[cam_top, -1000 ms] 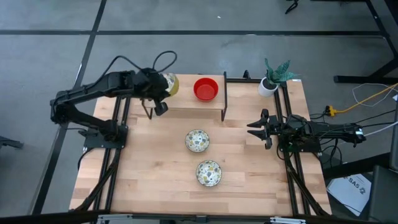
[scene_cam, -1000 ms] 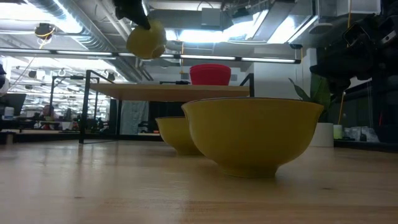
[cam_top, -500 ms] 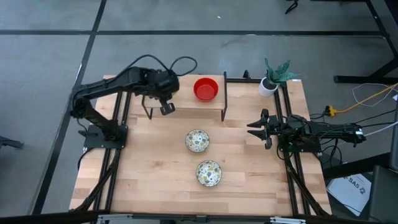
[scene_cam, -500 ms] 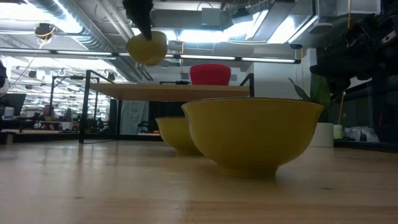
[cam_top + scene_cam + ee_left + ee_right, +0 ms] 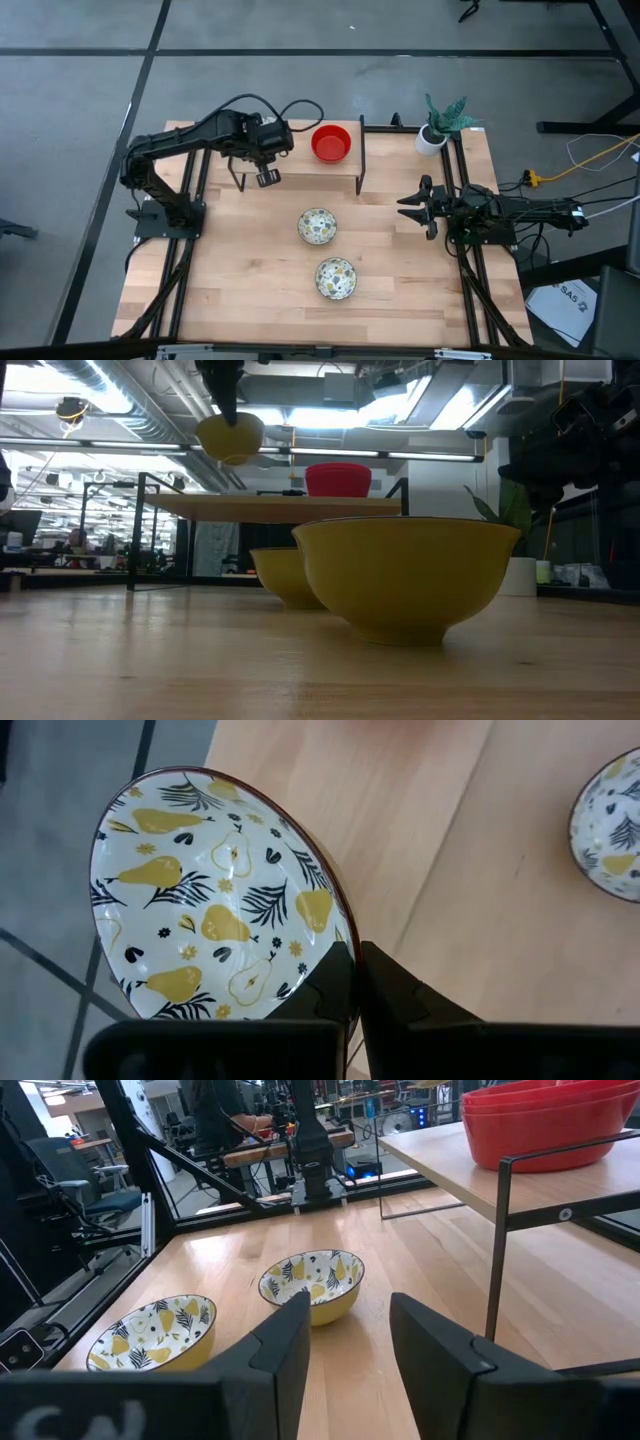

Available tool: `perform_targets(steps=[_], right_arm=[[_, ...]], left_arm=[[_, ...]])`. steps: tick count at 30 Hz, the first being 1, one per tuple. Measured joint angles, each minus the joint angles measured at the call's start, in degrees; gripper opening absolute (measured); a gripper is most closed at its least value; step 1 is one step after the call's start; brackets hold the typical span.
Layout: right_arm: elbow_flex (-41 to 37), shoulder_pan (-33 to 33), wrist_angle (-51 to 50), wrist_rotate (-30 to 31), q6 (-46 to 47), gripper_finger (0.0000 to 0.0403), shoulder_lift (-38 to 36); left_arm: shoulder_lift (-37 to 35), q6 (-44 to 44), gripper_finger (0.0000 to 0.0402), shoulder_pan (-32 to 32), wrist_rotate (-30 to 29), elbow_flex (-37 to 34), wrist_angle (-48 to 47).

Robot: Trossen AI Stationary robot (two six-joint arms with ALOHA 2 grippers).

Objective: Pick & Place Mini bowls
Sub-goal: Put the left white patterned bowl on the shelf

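One patterned mini bowl [image 5: 215, 920] hung pinched by its rim in the closed left gripper [image 5: 350, 980] above the raised shelf [image 5: 300, 165] beside the red bowl [image 5: 331, 143]; that thin edge grip risked slipping, while the half-open right gripper [image 5: 412, 207] waited empty.

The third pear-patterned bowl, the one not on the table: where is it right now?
The pear-patterned white bowl is pinched by its rim in the left pincer, held above the raised wooden shelf, left of the red bowl stack in the high view.
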Motion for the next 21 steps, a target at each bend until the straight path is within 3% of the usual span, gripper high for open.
perform_targets(steps=[21], right_arm=[[0.0,0.0,0.0,0.0,0.0,0.0140,0.0]], left_arm=[[0.0,1.9,0.0003,9.1,2.2,0.0,-0.2]])
